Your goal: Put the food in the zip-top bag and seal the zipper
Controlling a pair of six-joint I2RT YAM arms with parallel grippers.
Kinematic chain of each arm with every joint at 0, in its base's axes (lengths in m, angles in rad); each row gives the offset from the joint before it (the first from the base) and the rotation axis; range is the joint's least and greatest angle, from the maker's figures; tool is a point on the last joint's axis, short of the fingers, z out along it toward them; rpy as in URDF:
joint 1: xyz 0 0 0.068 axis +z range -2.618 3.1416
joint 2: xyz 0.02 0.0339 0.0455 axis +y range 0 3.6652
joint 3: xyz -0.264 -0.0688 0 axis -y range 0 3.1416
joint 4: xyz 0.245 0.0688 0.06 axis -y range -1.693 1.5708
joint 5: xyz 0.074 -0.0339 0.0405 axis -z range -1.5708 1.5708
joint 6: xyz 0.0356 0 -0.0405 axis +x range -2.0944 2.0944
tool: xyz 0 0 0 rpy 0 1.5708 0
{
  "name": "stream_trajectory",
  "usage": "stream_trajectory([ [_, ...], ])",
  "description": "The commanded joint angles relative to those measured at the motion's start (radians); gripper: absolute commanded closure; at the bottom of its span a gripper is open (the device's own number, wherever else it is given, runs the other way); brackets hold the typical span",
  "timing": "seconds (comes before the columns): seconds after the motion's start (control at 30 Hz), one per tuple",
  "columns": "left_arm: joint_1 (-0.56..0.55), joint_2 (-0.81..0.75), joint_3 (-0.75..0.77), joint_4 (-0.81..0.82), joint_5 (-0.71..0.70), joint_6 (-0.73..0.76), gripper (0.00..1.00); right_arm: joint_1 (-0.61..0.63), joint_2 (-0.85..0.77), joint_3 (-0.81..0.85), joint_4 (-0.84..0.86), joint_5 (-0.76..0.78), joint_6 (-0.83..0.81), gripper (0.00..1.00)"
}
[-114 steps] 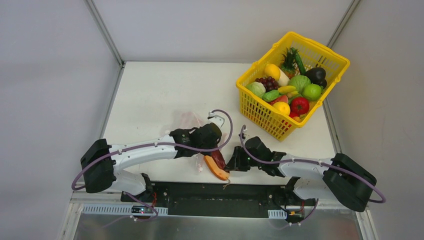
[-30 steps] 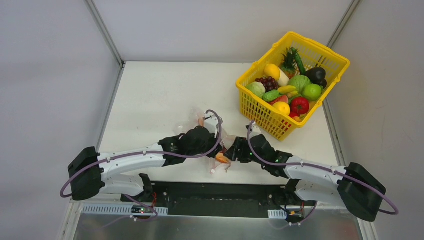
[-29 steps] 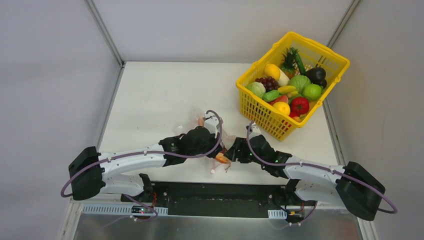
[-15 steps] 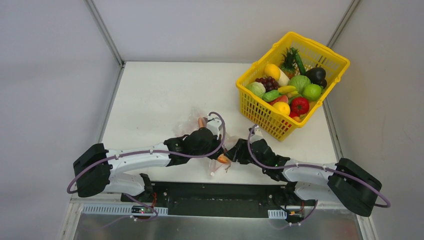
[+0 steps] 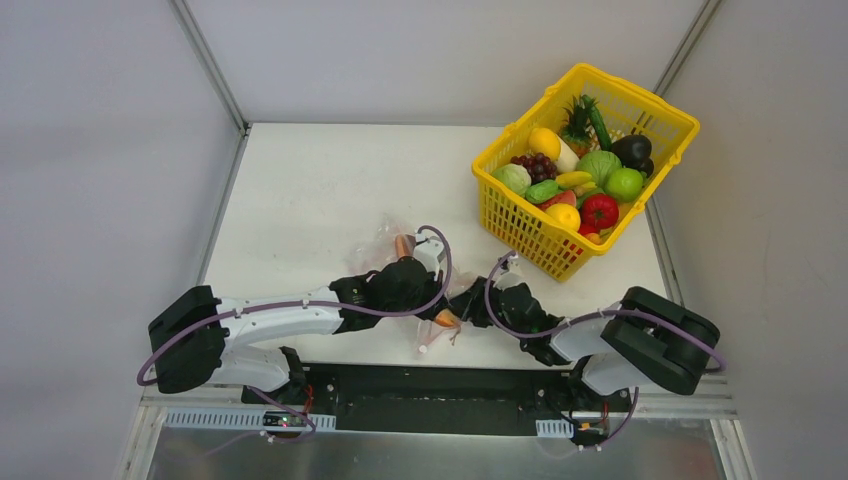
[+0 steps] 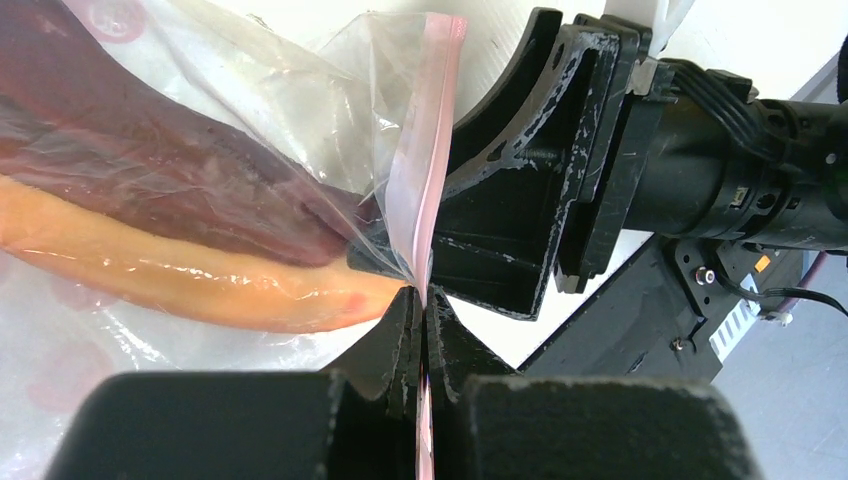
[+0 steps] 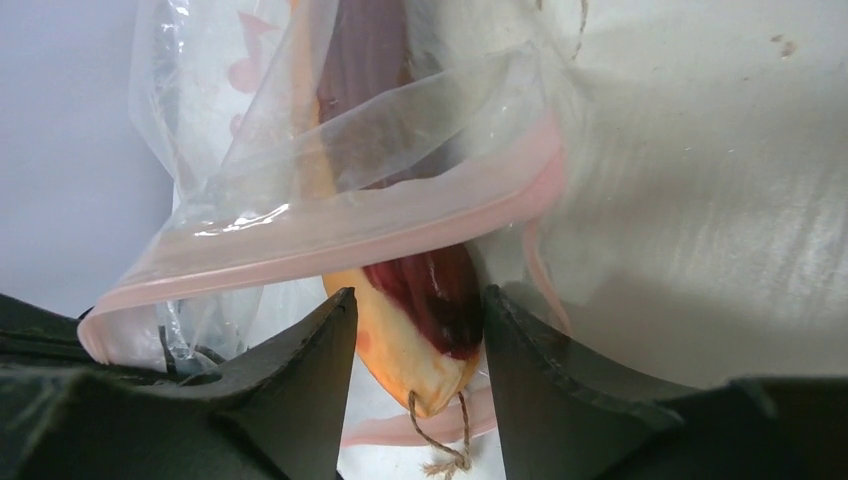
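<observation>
The clear zip-top bag (image 5: pixel 385 240) lies at the near middle of the table. Inside it is the food (image 6: pixel 200 280), a long orange and dark red piece. My left gripper (image 6: pixel 421 300) is shut on the bag's pink zipper (image 6: pixel 425 150), holding the strip on edge. The mouth gapes in the right wrist view, where the zipper (image 7: pixel 330 235) arches over the food (image 7: pixel 410 340). The food's end, with a string loop (image 7: pixel 440 440), pokes out past the strip. My right gripper (image 7: pixel 418 295) straddles that end, both fingertips against its sides. From above, the grippers (image 5: pixel 432 300) (image 5: pixel 462 308) meet at the orange tip (image 5: pixel 445 320).
A yellow lattice basket (image 5: pixel 520 235) stands at the back right, holding several toy fruits and vegetables, among them a red tomato (image 5: pixel 599 211) and a green cabbage (image 5: pixel 599 165). The table's near edge (image 5: pixel 440 365) runs just below the grippers.
The right arm has folded in toward the bag's mouth and its jaws have widened around the food's end. The left gripper keeps its hold on the zipper, shifted slightly.
</observation>
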Motion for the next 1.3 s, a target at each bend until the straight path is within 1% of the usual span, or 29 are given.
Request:
stream_trajectory([
  [0.0,-0.005,0.001,-0.007,0.041,0.011,-0.012,1.00,0.017,0.066,-0.022,0.078,-0.072,-0.001,0.49],
  [0.13,-0.005,-0.002,-0.008,0.039,0.004,-0.010,1.00,0.023,0.115,-0.041,0.120,-0.069,0.006,0.56],
  [0.17,-0.005,-0.001,-0.008,0.038,0.003,-0.008,1.00,0.023,0.124,-0.041,0.125,-0.068,0.009,0.59],
  [0.27,-0.006,0.003,-0.005,0.033,0.002,-0.008,1.00,0.024,0.139,-0.042,0.186,-0.089,0.007,0.73],
  [0.33,-0.006,0.001,-0.005,0.030,0.002,-0.005,1.00,0.024,0.137,-0.036,0.211,-0.128,0.010,0.86],
  [0.43,-0.006,-0.007,-0.005,0.021,-0.008,-0.006,1.00,0.025,0.107,-0.022,0.208,-0.155,0.012,0.98],
  [0.47,-0.006,-0.009,-0.005,0.019,-0.009,-0.005,1.00,0.024,0.089,-0.020,0.204,-0.157,0.015,1.00],
  [0.57,-0.006,-0.023,-0.008,0.011,-0.022,-0.003,1.00,0.024,-0.003,-0.013,0.165,-0.183,0.000,1.00],
  [0.73,-0.006,-0.070,0.012,-0.004,-0.029,0.018,1.00,0.025,-0.243,0.006,0.051,-0.297,-0.092,1.00],
  [0.8,-0.005,-0.102,0.039,-0.013,-0.008,0.037,1.00,0.025,-0.347,0.033,-0.048,-0.345,-0.138,1.00],
  [0.83,-0.005,-0.119,0.058,-0.025,0.008,0.051,1.00,0.024,-0.410,0.054,-0.130,-0.361,-0.161,1.00],
  [0.97,-0.005,-0.196,0.130,-0.080,0.059,0.131,1.00,0.025,-0.555,0.118,-0.323,-0.414,-0.238,1.00],
  [1.1,-0.004,-0.244,0.172,-0.097,0.104,0.192,1.00,0.024,-0.632,0.131,-0.354,-0.432,-0.267,1.00],
  [1.2,-0.005,-0.263,0.162,-0.116,0.086,0.203,1.00,0.024,-0.623,0.159,-0.346,-0.512,-0.251,1.00],
  [1.27,-0.005,-0.271,0.141,-0.105,0.103,0.205,1.00,0.024,-0.597,0.171,-0.330,-0.540,-0.247,1.00],
])
